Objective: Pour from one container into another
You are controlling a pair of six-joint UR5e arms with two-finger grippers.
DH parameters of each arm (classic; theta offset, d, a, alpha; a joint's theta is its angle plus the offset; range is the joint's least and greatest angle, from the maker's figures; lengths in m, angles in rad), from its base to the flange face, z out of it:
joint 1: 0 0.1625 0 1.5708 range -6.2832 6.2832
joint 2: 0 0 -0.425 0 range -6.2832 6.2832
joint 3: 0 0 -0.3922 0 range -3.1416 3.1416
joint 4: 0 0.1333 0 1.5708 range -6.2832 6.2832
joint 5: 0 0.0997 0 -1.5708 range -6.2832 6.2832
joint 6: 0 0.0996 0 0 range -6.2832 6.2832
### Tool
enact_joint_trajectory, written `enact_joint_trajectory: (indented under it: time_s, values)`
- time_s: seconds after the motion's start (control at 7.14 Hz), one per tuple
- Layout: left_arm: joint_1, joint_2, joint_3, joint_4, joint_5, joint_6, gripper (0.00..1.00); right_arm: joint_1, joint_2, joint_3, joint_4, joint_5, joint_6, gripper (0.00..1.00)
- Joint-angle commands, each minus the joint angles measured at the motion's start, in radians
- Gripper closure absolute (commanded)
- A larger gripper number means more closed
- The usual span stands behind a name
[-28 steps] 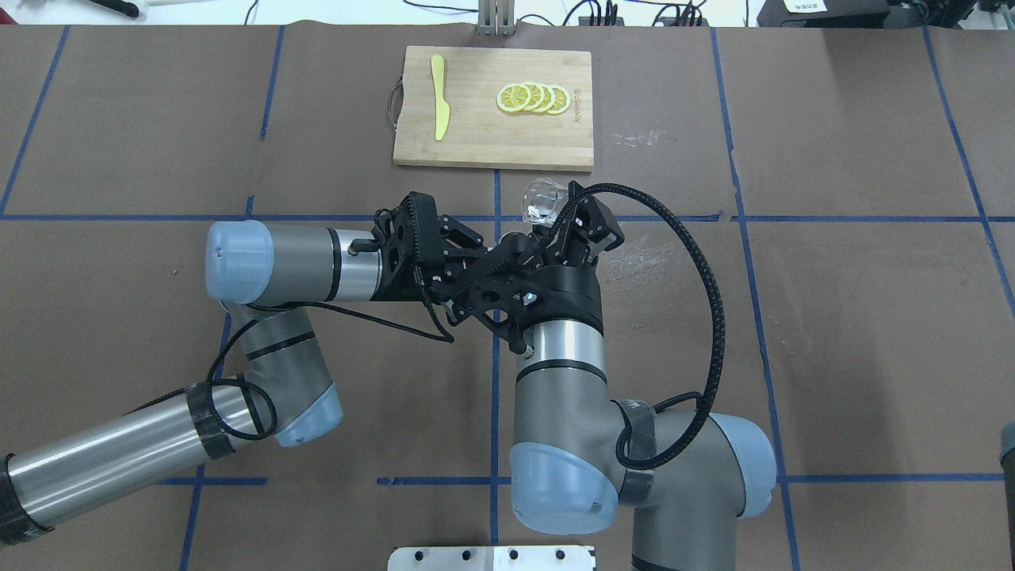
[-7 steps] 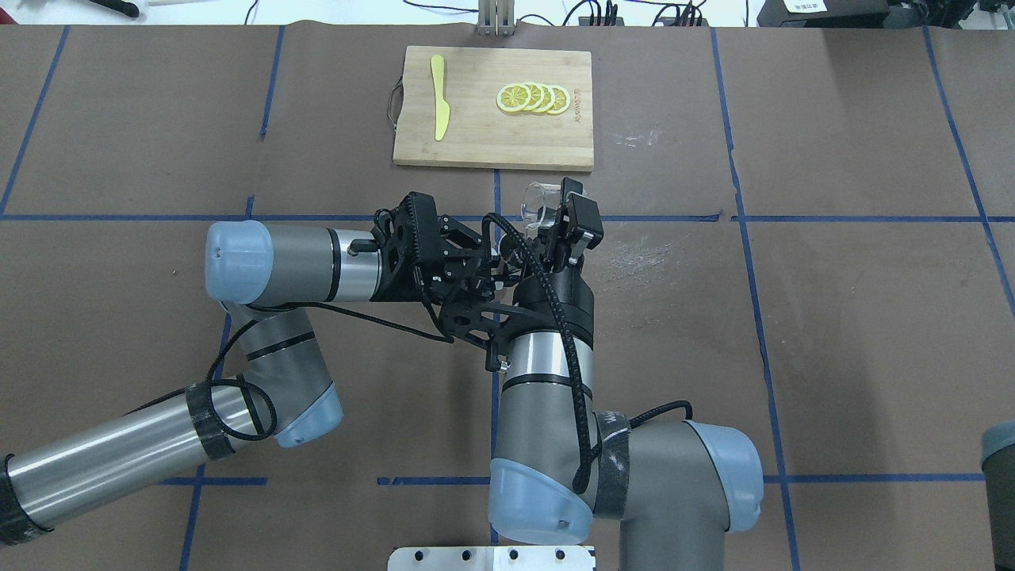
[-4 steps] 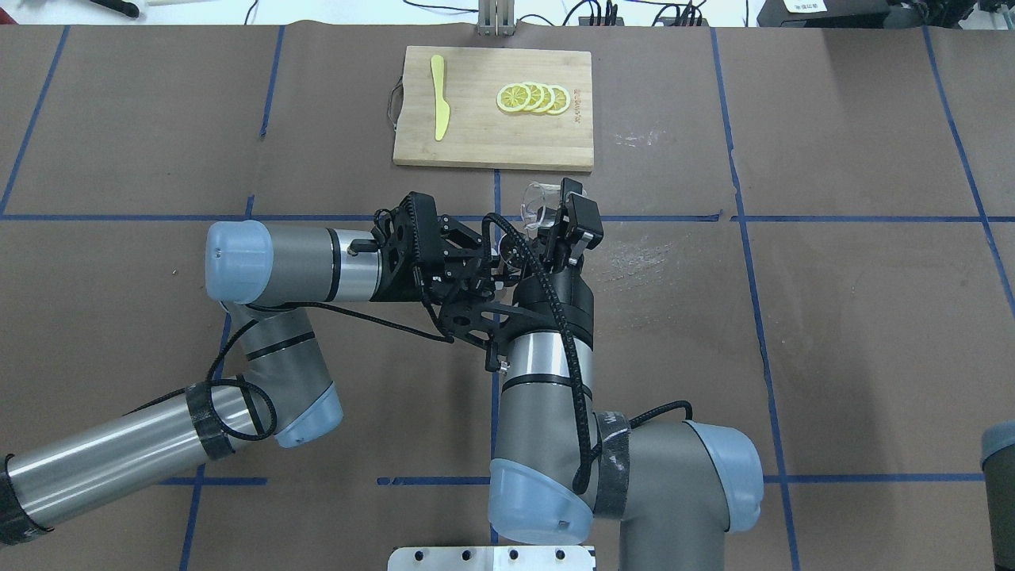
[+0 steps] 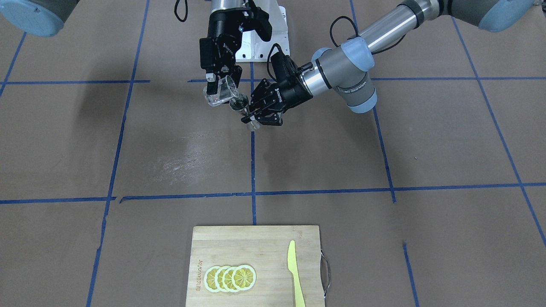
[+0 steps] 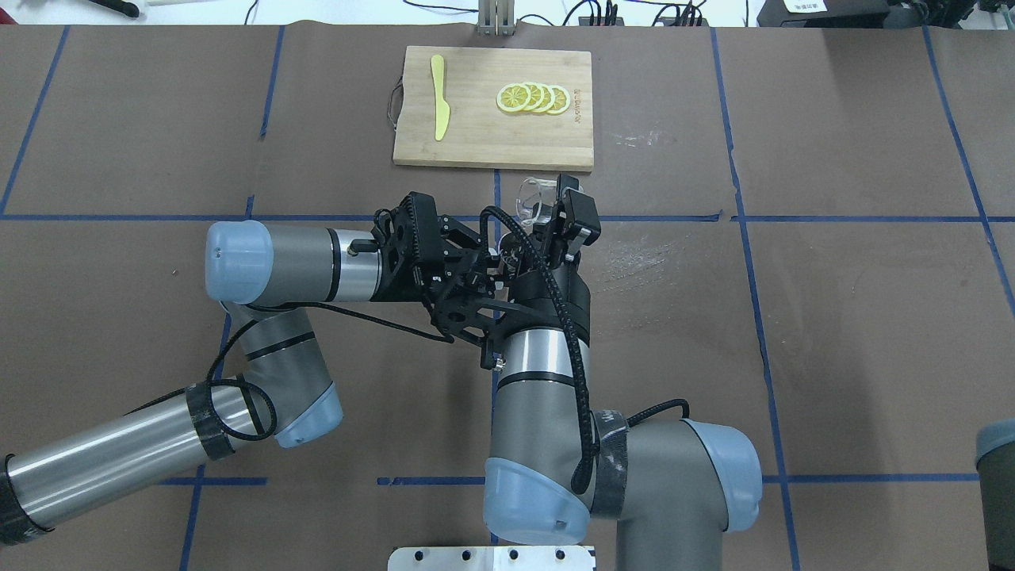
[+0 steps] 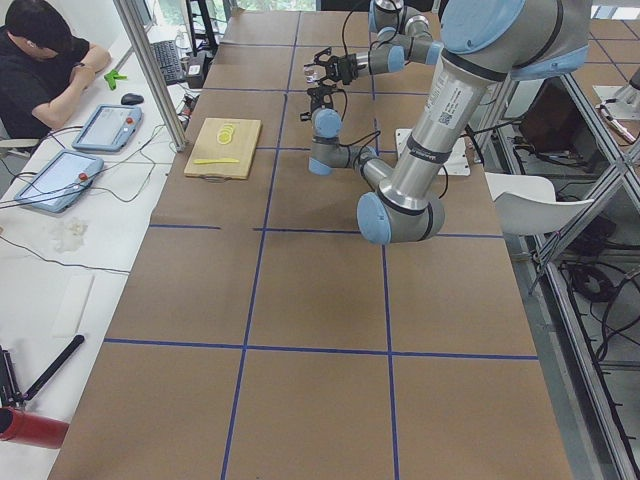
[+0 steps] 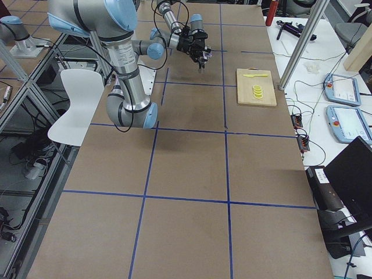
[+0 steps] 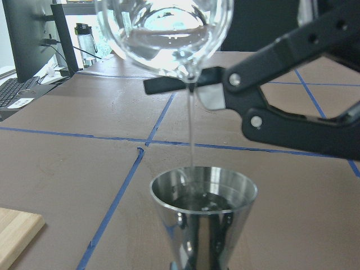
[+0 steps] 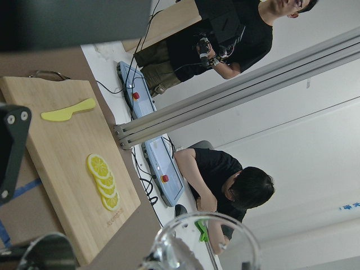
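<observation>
Glass cup (image 8: 166, 34) tipped, clamped in right tool (image 4: 216, 87) — thin stream into jigger (image 8: 202, 216), gripped upright w/ left tool (image 4: 251, 119), forearm horiz.

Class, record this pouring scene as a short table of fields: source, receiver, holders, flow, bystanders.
Source: small clear glass cup, tilted, held by right pincer
Receiver: silvery steel hourglass-shaped jigger, upright below it, held by left pincer
Flow: thin clear stream falling into jigger
Bystanders: bamboo cutting board with lemon slices and yellow knife
</observation>
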State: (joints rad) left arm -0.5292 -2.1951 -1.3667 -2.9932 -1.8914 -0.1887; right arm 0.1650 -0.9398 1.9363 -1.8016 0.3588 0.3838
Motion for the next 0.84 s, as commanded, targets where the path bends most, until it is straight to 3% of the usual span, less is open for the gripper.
enact_joint_trajectory:
  time_s: [0.0,0.42,0.7]
  values:
    - [0.000,0.000,0.000,-0.001,0.000,0.000,1.00,0.002,0.004,0.006,0.024,0.002,0.013,1.00]
    - [-0.001,0.000,-0.002,-0.004,0.000,-0.003,1.00,0.016,-0.005,0.006,0.170,0.009,0.033,1.00]
    - [-0.002,0.002,-0.002,-0.006,0.000,-0.009,1.00,0.025,-0.011,0.007,0.193,0.038,0.100,1.00]
